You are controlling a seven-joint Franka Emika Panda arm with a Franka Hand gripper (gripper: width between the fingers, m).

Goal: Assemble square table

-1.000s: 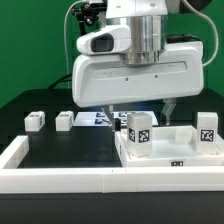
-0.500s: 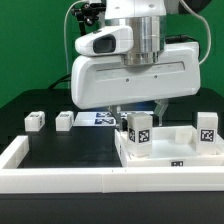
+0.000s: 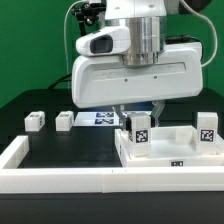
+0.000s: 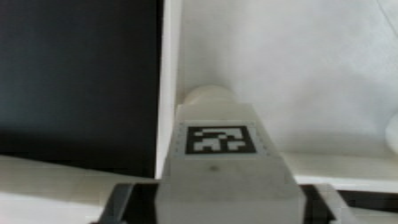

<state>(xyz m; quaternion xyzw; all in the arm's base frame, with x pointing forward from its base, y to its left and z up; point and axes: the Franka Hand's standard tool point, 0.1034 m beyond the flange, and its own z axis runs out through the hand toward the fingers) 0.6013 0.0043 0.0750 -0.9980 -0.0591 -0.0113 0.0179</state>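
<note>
Tabletop (image 3: 150, 162) lies at ext. view's right, on the black surface (image 3: 60, 150), raised rim showing. A leg block (image 3: 139, 131) stands upright on it, tag toward cam. The gripper (image 4: 224, 205) is clenched on this block: in wrist view the fingers (image 4: 135, 205) sit tight vs both its sides. 2nd leg block (image 3: 208, 127) stands upright at the tabletop's right end. 3rd leg block (image 3: 34, 121) & 4th leg block (image 3: 65, 120) sit loose at ext. view's left, near each other, not touching. Marker board (image 3: 95, 118) lies just beside the 4th. White rail (image 3: 60, 182) runs along the front.
</note>
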